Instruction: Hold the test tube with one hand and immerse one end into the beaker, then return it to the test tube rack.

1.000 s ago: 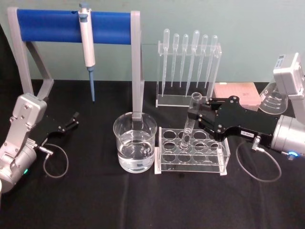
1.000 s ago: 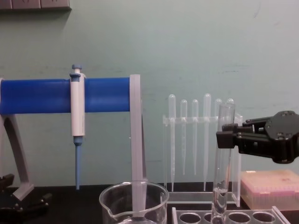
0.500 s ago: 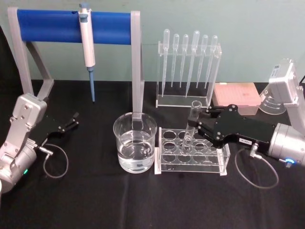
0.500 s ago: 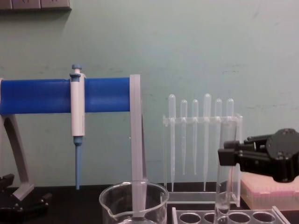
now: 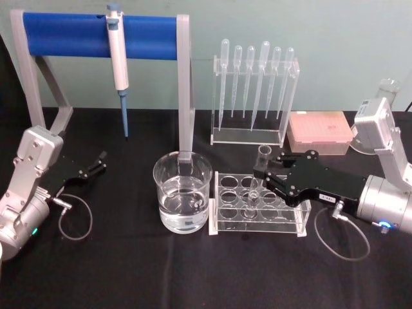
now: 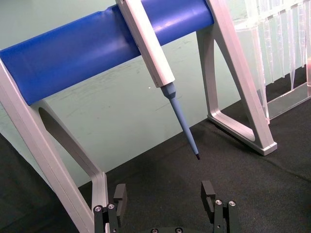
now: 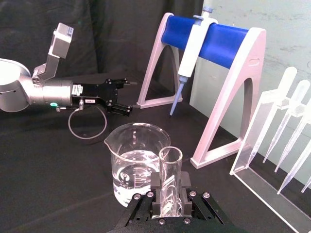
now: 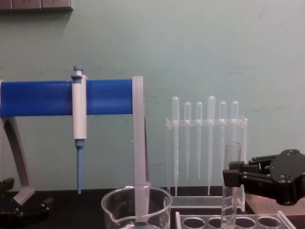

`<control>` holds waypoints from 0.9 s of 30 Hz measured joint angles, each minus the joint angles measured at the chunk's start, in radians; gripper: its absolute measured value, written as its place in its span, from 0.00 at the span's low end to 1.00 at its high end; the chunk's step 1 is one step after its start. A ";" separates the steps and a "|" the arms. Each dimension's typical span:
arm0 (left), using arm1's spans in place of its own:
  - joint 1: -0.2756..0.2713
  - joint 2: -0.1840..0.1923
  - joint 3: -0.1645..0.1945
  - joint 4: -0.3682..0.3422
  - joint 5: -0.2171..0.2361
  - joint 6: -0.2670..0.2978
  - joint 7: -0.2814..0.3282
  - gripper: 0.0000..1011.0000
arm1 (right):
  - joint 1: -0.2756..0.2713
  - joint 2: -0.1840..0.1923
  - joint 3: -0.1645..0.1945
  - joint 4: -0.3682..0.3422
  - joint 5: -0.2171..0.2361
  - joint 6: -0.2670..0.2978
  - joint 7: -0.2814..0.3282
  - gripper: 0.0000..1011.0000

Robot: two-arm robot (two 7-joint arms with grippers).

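The test tube point(image 5: 263, 156) stands upright with its lower end down in a hole of the clear tube rack point(image 5: 226, 222). My right gripper point(image 5: 260, 175) is shut on the test tube just below its open rim. From the side, the test tube point(image 8: 233, 155) rises above the right gripper point(image 8: 229, 177). The right wrist view has the test tube point(image 7: 170, 170) between the black fingers point(image 7: 183, 188). The beaker point(image 5: 182, 192), part full of clear liquid, sits just left of the rack. My left gripper point(image 5: 98, 162) rests open, low at the far left; its fingers point(image 6: 209, 191) stand apart.
A blue-barred stand point(image 5: 71, 29) holding a white-and-blue pipettor point(image 5: 117, 61) spans the back left, with one leg right behind the beaker. A clear stand of plastic pipettes point(image 5: 254, 87) and a pink box point(image 5: 320, 127) sit behind the tube rack.
My right gripper has come down with the test tube, lowering its bottom end into a hole of the rack. The left arm has not moved.
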 joint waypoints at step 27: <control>0.000 0.000 0.000 0.000 0.000 0.000 0.000 0.99 | -0.019 -0.002 0.025 -0.029 0.004 -0.013 -0.019 0.65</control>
